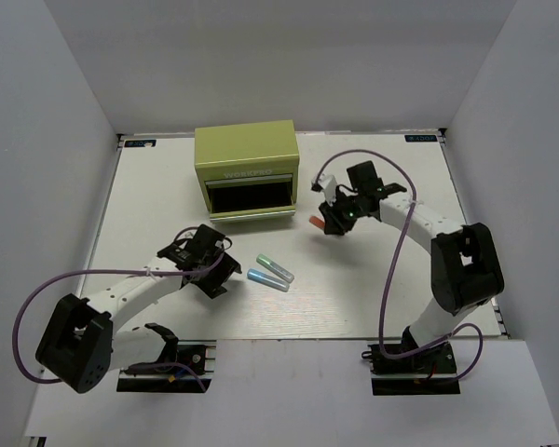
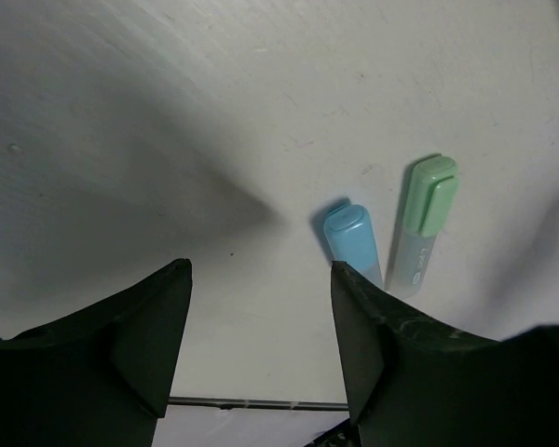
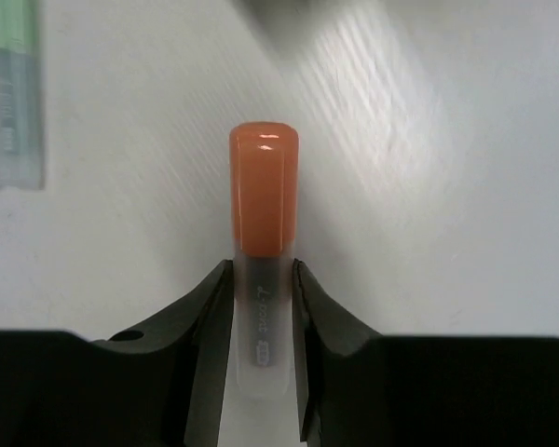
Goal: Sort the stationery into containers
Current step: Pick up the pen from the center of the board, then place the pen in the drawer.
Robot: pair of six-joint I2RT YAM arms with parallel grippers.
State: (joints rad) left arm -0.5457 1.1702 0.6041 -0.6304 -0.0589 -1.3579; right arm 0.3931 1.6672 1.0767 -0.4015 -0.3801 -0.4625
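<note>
The olive-green chest (image 1: 245, 158) stands at the back of the table, and its lower front shows a dark opening. A green-capped marker (image 1: 275, 268) (image 2: 427, 219) and a light blue marker (image 1: 267, 279) (image 2: 351, 242) lie side by side mid-table. My left gripper (image 1: 219, 270) (image 2: 261, 270) hovers just left of them, open, with only bare table between its fingers. To the right of the chest, my right gripper (image 1: 328, 222) (image 3: 263, 270) is shut on the pale body of the orange-capped marker (image 1: 315, 222) (image 3: 264, 200), whose cap sticks out past the fingertips.
White walls enclose the table (image 1: 373, 289) on the left, back and right. A purple cable (image 1: 354, 156) loops over the right arm, and another cable (image 1: 37, 298) loops beside the left arm. The green-capped marker (image 3: 9, 93) shows at the left edge of the right wrist view.
</note>
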